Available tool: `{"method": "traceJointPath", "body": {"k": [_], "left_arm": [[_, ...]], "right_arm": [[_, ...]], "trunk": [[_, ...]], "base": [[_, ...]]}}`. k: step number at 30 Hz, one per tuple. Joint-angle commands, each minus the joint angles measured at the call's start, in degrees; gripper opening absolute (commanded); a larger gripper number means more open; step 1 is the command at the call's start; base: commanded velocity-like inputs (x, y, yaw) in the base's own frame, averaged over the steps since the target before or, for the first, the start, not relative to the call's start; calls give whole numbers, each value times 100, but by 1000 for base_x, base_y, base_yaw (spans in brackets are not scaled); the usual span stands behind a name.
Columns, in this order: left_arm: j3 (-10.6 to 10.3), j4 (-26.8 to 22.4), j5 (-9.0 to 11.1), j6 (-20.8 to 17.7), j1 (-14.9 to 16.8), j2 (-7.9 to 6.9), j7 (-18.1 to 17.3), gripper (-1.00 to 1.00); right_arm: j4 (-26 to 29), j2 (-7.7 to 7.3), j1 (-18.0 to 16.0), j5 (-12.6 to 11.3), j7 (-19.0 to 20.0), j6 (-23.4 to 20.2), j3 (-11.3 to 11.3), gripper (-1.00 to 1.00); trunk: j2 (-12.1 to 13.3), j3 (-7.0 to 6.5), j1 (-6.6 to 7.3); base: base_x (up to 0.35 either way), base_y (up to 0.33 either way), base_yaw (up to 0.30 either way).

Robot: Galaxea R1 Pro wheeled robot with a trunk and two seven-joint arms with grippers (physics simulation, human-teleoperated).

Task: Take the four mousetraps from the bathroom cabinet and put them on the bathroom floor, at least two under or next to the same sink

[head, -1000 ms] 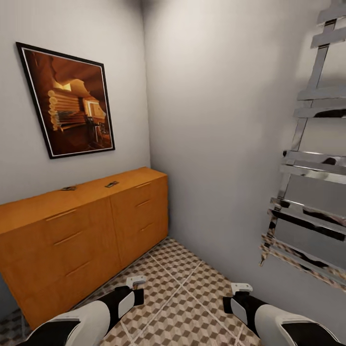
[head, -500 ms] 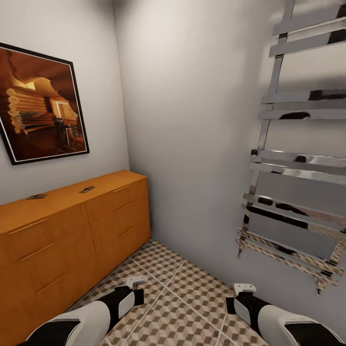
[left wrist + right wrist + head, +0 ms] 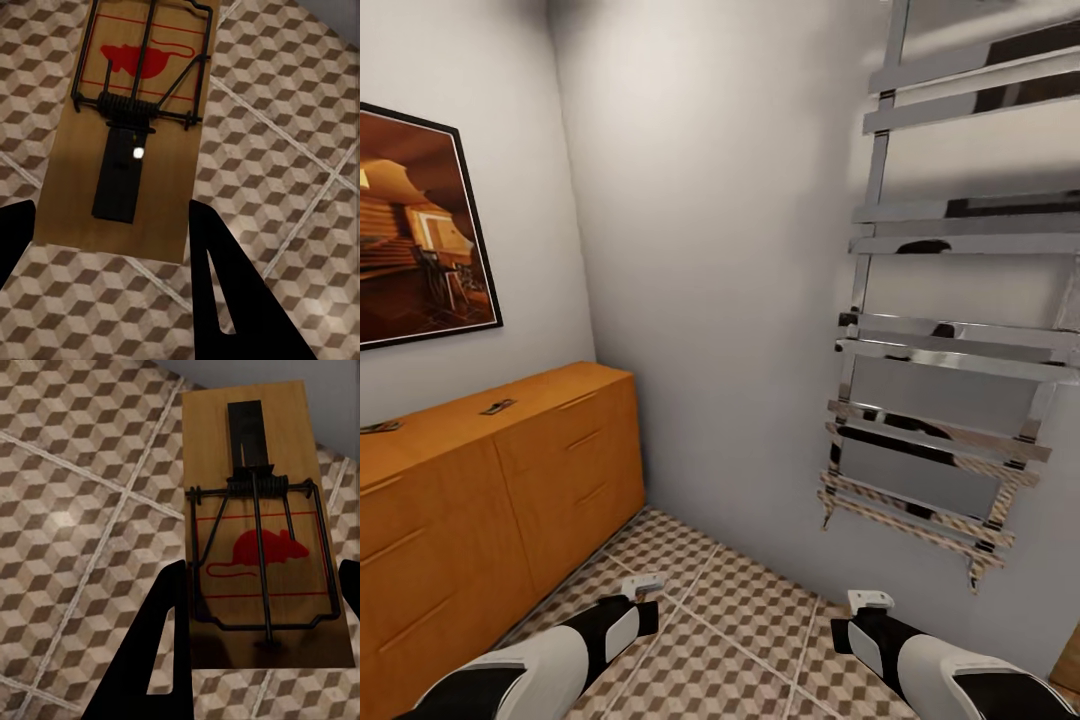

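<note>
Left gripper [image 3: 105,247] clamps a mousetrap [image 3: 127,142] between its fingers above the bathroom floor [image 3: 750,610]. Right gripper [image 3: 259,622] likewise grips a second mousetrap [image 3: 262,540]. Both arms low, in front of the robot. Two more traps [image 3: 497,406] sit on top of the cabinet [image 3: 470,490] at left.

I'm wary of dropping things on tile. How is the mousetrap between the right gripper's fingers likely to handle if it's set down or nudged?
The mousetrap is a flat wooden board, so it probably stays stiff and lies flat rather than rolling or tipping. It looks thin, so likely light and apt to slide on the smooth bathroom floor. Its wire spring bar may snap if jolted.
</note>
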State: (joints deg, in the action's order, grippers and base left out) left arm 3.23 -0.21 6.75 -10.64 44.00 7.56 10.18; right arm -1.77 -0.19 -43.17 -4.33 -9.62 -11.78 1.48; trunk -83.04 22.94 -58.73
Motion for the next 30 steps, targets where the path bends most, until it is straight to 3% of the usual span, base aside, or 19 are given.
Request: {"method": "traceJointPath", "body": {"k": [1, 13, 30], "left_arm": [[29, -2, 26, -17, 4, -3, 22, -100], [29, -5, 20, -10, 3, -5, 26, -100], [29, 0, 28, -15, 3, 1, 27, -100]], "right_arm": [[-8, 1, -8, -43, -7, -4, 19, -100], [-7, 4, -8, -34, -33, -5, 19, -100], [-14, 0, -8, -43, -24, -7, 19, -100]], "trunk": [[-4, 5, 0], [-4, -8, 0], [-4, -54, 0]], "base": [[0, 0, -96], [0, 0, -67], [0, 0, -273]]}}
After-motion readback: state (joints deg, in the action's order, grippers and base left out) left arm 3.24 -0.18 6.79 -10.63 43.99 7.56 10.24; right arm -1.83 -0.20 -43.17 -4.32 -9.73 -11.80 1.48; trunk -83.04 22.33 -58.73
